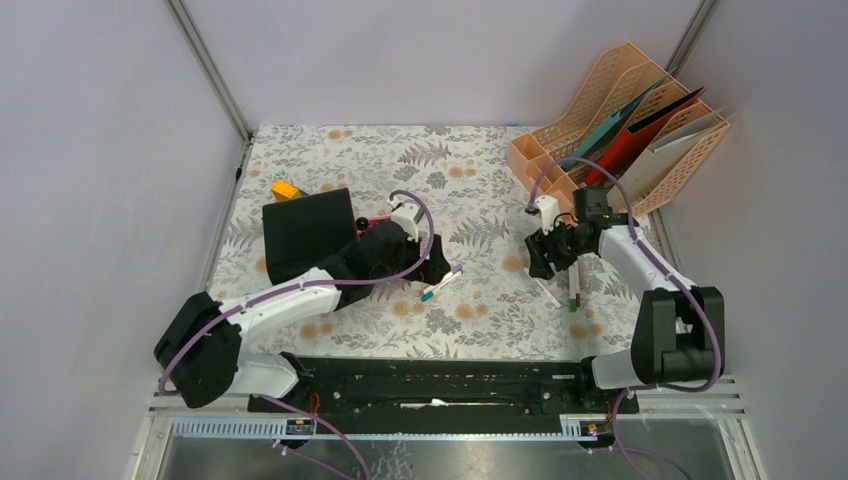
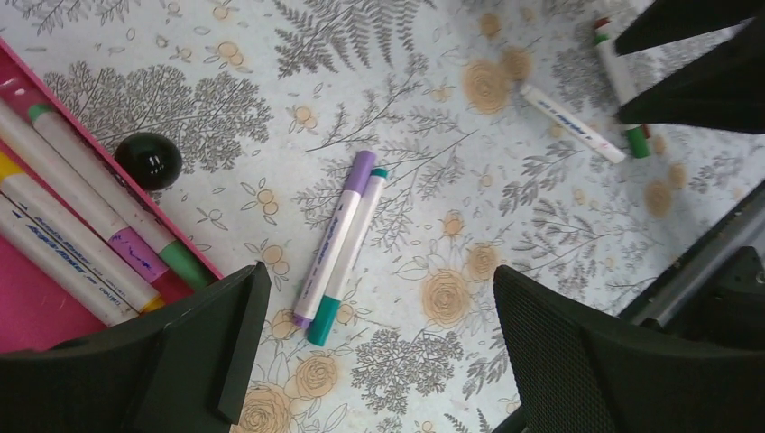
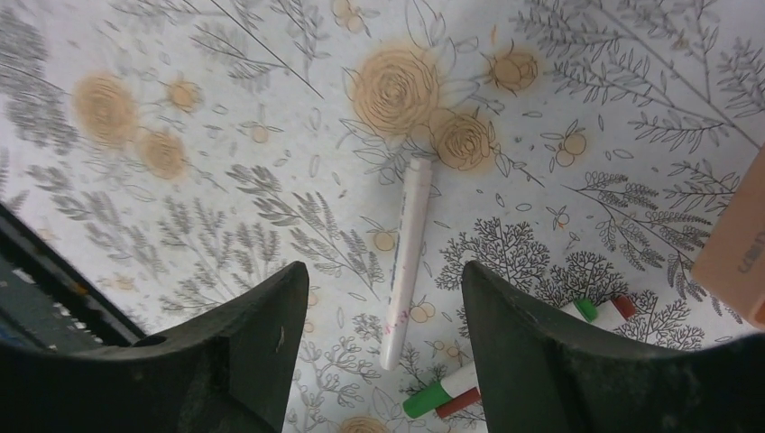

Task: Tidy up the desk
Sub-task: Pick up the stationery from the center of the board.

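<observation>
Top external view: the desk fills the middle of the enclosure, its fern-and-flower cloth running from the arm bases to the back wall. On it sit one black pad, one small yellow object and one orange file rack in the far right corner.

Five markers lie loose on the cloth. The purple-capped marker and the teal-capped marker touch side by side. Above them is the left gripper, its jaws wide apart and holding nothing. One black ball rests just beside the pink tray, which holds at least three markers (the frame edge cuts off the rest).

The right gripper hangs with its jaws apart over the single white marker, gripping nothing. Nearby, the green-capped marker and the red-capped marker lie together.
</observation>
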{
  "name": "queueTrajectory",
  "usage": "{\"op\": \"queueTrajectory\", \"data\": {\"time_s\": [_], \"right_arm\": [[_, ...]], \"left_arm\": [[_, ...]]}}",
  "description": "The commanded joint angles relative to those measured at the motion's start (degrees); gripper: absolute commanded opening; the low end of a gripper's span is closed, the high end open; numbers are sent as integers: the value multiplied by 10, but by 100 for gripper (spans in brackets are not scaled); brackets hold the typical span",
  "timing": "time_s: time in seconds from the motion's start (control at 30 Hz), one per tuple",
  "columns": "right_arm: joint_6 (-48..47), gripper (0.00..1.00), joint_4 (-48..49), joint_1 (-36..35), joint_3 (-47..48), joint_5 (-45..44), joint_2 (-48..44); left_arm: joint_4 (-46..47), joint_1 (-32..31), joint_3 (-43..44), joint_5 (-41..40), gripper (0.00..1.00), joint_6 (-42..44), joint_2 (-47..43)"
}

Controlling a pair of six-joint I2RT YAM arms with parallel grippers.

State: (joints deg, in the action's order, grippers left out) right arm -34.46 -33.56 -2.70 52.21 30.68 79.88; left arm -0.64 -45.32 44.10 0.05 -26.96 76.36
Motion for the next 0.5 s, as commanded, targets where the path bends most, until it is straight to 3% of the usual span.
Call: {"op": "queueTrajectory", "data": {"time_s": [0.0, 0.47], "right_arm": [[-10, 69, 31, -34, -7, -111, 34], [8, 57, 33, -108, 6, -207, 130]], "left_arm": [[98, 6, -24, 37, 99, 2, -59], [176, 14, -79, 53, 99, -26, -119]]}}
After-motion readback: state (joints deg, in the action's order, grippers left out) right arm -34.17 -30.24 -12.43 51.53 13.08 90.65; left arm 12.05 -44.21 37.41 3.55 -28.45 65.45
